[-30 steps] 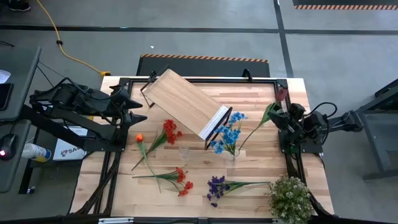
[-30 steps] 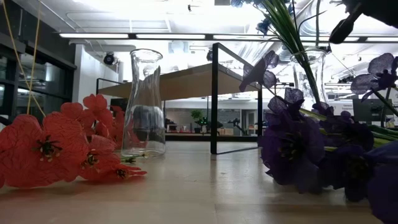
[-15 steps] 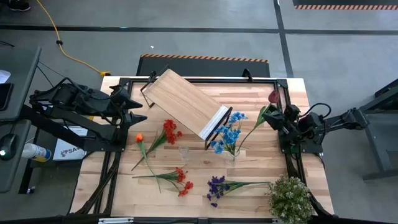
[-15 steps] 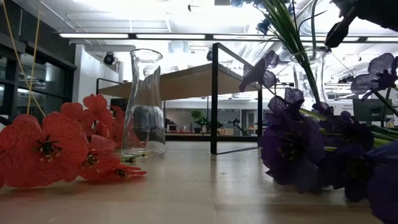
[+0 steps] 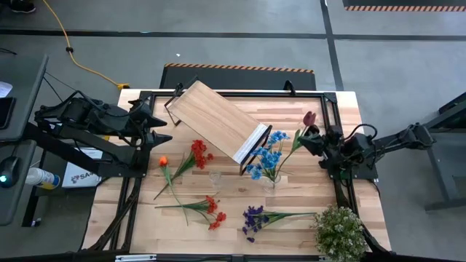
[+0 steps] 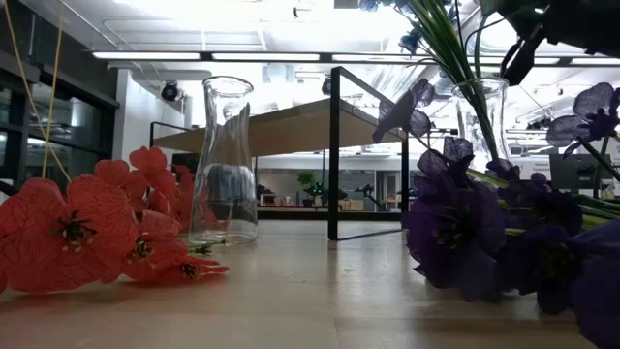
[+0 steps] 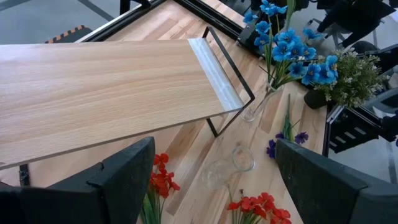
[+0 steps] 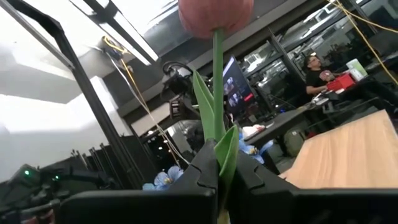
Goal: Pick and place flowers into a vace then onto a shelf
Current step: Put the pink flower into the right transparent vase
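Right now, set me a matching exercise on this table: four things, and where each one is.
Things:
1. dark red flower
2. blue flowers
3. purple flower
4. empty glass vase

Places:
A. standing in a vase
B. lying flat on the table
C. held in the right gripper
D. upright between the red flowers and the blue ones

Pairs: 1-C, 2-A, 3-B, 4-D

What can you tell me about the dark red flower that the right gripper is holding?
The dark red flower has one closed, tulip-like head on a thin green stem with narrow leaves, and looks artificial. The right gripper is shut on its stem, holding it above the table near the right edge, beside the vase of blue flowers. Its lower stem reaches into that vase.
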You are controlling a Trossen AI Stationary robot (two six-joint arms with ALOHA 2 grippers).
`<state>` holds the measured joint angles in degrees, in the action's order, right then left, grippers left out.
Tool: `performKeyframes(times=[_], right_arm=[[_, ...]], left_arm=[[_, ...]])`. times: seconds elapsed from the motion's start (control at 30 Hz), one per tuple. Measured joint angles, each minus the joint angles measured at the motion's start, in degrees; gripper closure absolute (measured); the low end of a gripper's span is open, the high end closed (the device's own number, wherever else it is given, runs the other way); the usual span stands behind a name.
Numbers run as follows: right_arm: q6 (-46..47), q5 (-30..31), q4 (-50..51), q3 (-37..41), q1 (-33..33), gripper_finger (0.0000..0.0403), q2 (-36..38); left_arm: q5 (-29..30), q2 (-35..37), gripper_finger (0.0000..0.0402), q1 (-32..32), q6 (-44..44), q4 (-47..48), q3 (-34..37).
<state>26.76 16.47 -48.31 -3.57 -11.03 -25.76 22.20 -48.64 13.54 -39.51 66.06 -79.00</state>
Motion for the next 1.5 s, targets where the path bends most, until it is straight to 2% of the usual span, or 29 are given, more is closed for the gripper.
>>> performKeyframes(times=[0.5,0.7,0.87,1.07,1.5], right_arm=[[-0.17,0.24,0.00,0.00,-3.68,0.0402,-1.66],[0.28,3.91,0.07,0.00,-5.61,0.0402,-3.31],[3.12,5.89,0.22,0.00,-6.77,0.0402,-5.02],[6.59,5.43,0.48,0.00,-7.24,0.0402,-6.48],[6.41,7.02,0.92,0.00,-8.92,0.0374,-6.92]], left_arm=[[-0.02,0.02,0.0034,-0.02,0.02,0.02,0.00],[-0.09,0.02,0.0034,-0.01,0.02,0.02,0.00],[-0.17,0.02,0.0034,-0.01,0.02,0.02,0.00],[-0.17,0.02,0.0034,-0.01,0.02,0.02,0.00],[-0.13,0.02,0.0034,-0.02,0.04,0.02,0.00]])
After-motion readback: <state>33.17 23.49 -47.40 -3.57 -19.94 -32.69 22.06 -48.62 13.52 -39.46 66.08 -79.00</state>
